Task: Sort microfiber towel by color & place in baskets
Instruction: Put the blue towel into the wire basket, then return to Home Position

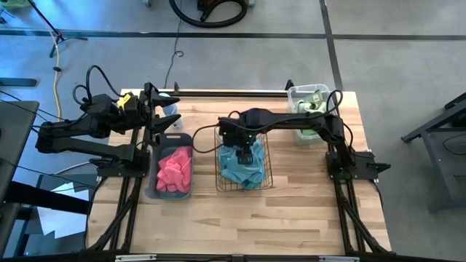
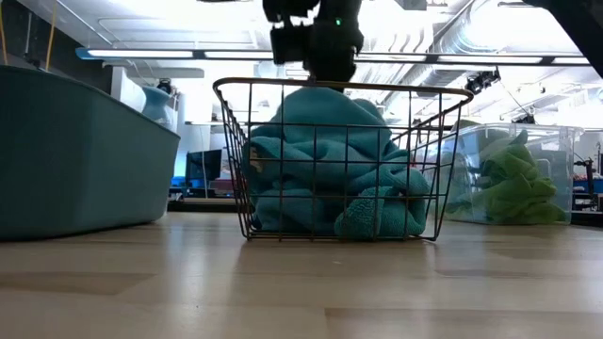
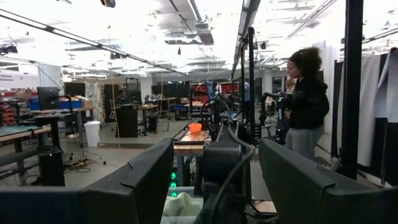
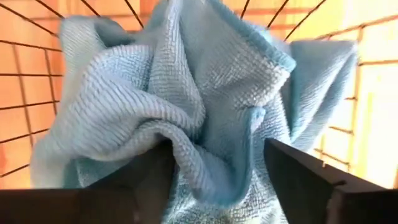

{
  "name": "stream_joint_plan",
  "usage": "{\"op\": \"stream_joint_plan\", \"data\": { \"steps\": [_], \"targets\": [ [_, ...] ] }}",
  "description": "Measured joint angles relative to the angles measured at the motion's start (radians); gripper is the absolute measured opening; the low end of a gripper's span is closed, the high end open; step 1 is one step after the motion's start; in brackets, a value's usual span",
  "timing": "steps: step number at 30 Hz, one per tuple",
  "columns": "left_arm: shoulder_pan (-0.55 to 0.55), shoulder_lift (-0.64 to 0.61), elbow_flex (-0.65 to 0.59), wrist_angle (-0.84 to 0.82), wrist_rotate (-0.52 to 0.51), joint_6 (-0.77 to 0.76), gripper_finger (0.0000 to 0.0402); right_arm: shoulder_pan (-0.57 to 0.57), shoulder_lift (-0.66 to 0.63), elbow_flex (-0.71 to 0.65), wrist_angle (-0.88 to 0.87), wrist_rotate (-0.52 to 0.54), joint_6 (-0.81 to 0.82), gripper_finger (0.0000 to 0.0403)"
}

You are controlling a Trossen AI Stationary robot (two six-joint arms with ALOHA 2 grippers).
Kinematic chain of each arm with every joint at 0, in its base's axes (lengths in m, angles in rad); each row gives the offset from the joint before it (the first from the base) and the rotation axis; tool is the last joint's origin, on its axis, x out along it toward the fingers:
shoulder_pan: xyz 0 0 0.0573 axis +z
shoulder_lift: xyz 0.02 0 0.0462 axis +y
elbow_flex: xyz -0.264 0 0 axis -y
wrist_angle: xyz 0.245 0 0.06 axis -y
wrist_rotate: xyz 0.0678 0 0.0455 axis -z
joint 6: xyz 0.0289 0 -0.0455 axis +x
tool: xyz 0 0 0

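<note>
Pale wood table (image 1: pixel 291 218) in an open workshop, person (image 3: pixel 305 102) standing beyond.

Right gripper (image 1: pixel 245 154) low over wire basket (image 1: pixel 266 173), fingers wide astride teal towels (image 1: pixel 240 171). Left gripper (image 1: pixel 156 109) parked wide at back-left edge. Pink towels (image 1: pixel 175 169) in grey tub (image 1: pixel 153 182), green towels (image 1: pixel 314 105) in clear bin (image 1: pixel 295 93) at back-right corner. Front half of tabletop bare.

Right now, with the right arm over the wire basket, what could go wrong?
1. The right pincer sits open right over the teal towels; its fingers flank a fold, so lifting away might snag cloth and drag it out.
2. The towels are heaped to about the rim of the wire basket, so a nudge could spill one over the rim.
3. The basket looks light and could slide if bumped.
</note>
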Motion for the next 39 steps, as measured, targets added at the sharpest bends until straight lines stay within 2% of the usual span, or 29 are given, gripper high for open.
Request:
{"op": "stream_joint_plan", "data": {
  "steps": [7, 17, 22, 28, 39],
  "targets": [
    [0.0, 0.0, 0.0, 0.0, 0.0, 0.0, 0.0225, -0.011, -0.001, 0.122, -0.114, -0.007, -0.056, 0.0287],
    [0.0, 0.0, 0.0, -0.003, 0.0, 0.001, 0.0225, -0.053, -0.005, 0.227, -0.281, -0.012, -0.096, 0.0291],
    [0.0, -0.001, 0.0, -0.02, -0.001, 0.044, 0.0225, -0.104, -0.079, 0.184, -0.253, -0.057, -0.118, 0.0291],
    [0.0, -0.005, 0.0, -0.057, -0.001, 0.06, 0.0225, -0.171, -0.284, -0.025, -0.129, -0.055, -0.044, 0.0291],
    [0.0, 0.003, 0.0, -0.055, -0.035, 0.022, 0.0225, -0.2, -0.816, -0.69, 0.243, -0.089, 0.193, 0.0291]
  ]
}}
